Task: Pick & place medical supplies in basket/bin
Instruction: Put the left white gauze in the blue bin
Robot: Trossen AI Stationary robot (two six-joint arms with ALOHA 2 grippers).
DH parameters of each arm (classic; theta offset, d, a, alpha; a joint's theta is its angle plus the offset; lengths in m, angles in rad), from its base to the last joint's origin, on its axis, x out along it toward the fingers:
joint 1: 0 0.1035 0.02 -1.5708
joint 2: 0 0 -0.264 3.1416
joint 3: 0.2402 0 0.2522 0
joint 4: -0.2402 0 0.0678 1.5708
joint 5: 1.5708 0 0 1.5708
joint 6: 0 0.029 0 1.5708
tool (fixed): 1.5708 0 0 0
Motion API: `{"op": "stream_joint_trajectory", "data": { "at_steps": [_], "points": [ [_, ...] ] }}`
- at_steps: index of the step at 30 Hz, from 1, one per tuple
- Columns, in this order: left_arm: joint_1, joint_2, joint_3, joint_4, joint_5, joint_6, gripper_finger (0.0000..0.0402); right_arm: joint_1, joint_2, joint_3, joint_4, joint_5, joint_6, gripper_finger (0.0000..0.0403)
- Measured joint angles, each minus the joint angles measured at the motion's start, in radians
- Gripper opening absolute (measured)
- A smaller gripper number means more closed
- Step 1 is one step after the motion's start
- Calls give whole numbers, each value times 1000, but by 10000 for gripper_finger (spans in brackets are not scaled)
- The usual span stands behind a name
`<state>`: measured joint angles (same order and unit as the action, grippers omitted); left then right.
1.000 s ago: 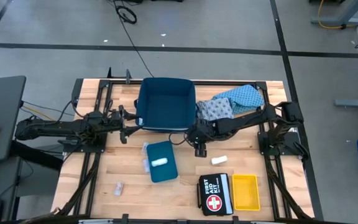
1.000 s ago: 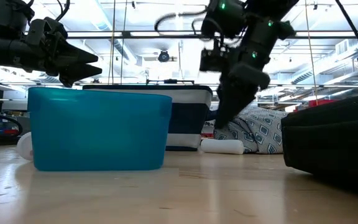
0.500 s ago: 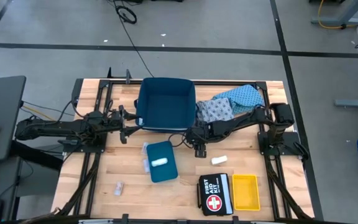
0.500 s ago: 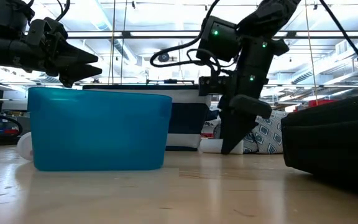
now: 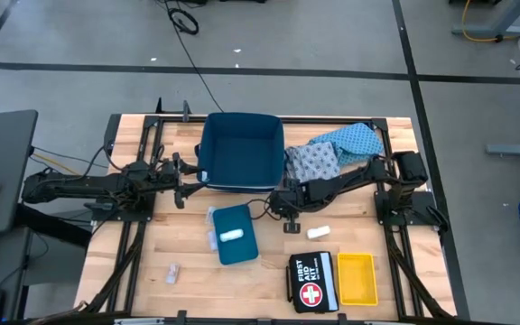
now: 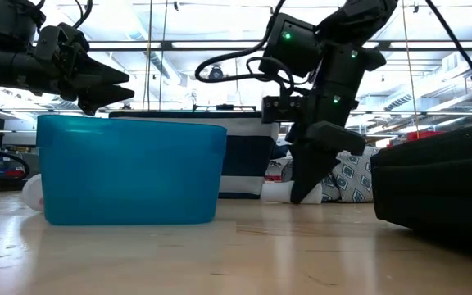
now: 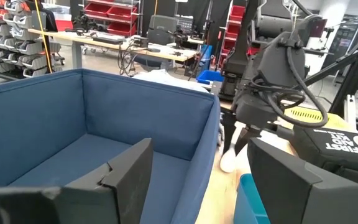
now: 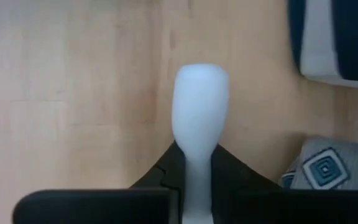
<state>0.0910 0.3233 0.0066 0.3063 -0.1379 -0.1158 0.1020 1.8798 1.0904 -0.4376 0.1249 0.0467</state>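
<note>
My right gripper points steeply down at the table's middle, shut on a small white roll. Another white roll lies on the wood to its right. The navy basket stands at the far middle, with two patterned blue cloths lying to its right. A teal bin holds one white roll, and another roll lies along its left side. My left gripper waits open and level at the basket's left wall. My right gripper pinches the white roll between its two fingers at the roll's near end, and the roll is squeezed narrow there. The fingers come from above, slanting down, and lie along the roll. The free end sticks out past the fingertips, just over the wood.
A black first aid kit and a yellow tray sit at the near right. A tiny pale packet lies near the front left. Bare wood shows between the teal bin and the kit.
My right gripper has sunk toward the table and shifted a little toward the near edge, its fingertips now down at the wood. My left arm has kept still.
</note>
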Motion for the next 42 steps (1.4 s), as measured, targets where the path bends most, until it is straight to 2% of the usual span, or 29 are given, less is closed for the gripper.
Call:
{"op": "stream_joint_trajectory", "data": {
  "at_steps": [14, 27, 30, 34, 38, 42],
  "points": [
    [0, 0, 0, 0, 0, 4, 252, 73, -10, -3, 60, -69, -18, 39],
    [0, 0, 0, 3, 0, 8, 252, 87, -126, -3, 202, -88, -108, 39],
    [0, 0, 0, 3, 2, 8, 252, 87, -160, -3, 263, -128, -149, 39],
    [0, 0, 0, 7, 3, 8, 252, 87, -173, -3, 400, -238, -207, 39],
    [0, 0, 0, 9, 6, 7, 252, 76, -166, -2, 537, -331, -222, 39],
    [0, 0, 0, 10, 6, 5, 252, 65, -127, 0, 669, -380, -241, 39]
  ]
}}
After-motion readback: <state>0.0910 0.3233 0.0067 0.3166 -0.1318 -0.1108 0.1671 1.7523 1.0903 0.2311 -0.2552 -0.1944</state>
